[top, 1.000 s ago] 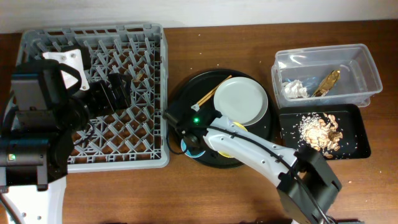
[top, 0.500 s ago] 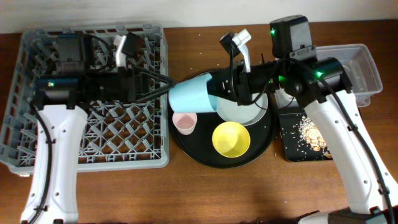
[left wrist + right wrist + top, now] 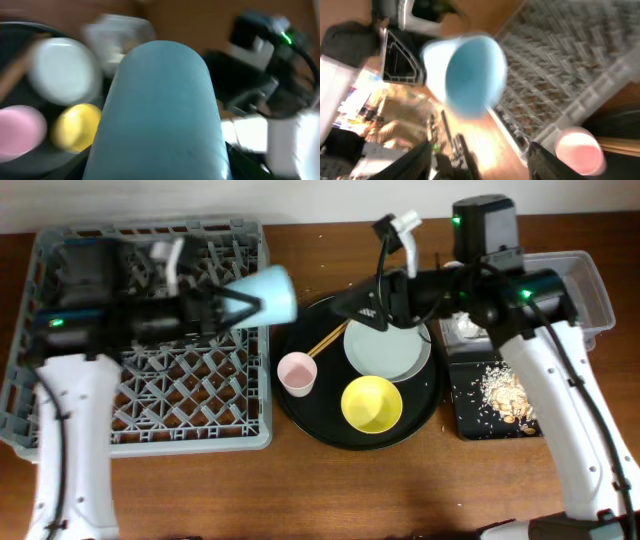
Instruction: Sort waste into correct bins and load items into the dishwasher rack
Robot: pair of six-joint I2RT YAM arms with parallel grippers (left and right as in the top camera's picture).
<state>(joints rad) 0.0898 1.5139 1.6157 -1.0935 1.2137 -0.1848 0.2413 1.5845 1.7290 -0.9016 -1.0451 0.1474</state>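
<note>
Colours you've got:
- light-blue cup [image 3: 262, 297], plain
- pink cup [image 3: 297, 372]
- yellow bowl [image 3: 372, 404]
- pale grey-green plate [image 3: 388, 347]
- grey rack [image 3: 180, 438], diamond lattice floor
- black round tray [image 3: 310, 415]
- brown-and-white scraps [image 3: 505, 395] speckling the shallow black tray [image 3: 468, 426]

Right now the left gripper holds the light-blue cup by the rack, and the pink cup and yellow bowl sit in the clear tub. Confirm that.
One error: the overhead view shows the pink cup and yellow bowl on the round black tray, not the clear tub. The left gripper does hold the light-blue cup by the rack.
</note>
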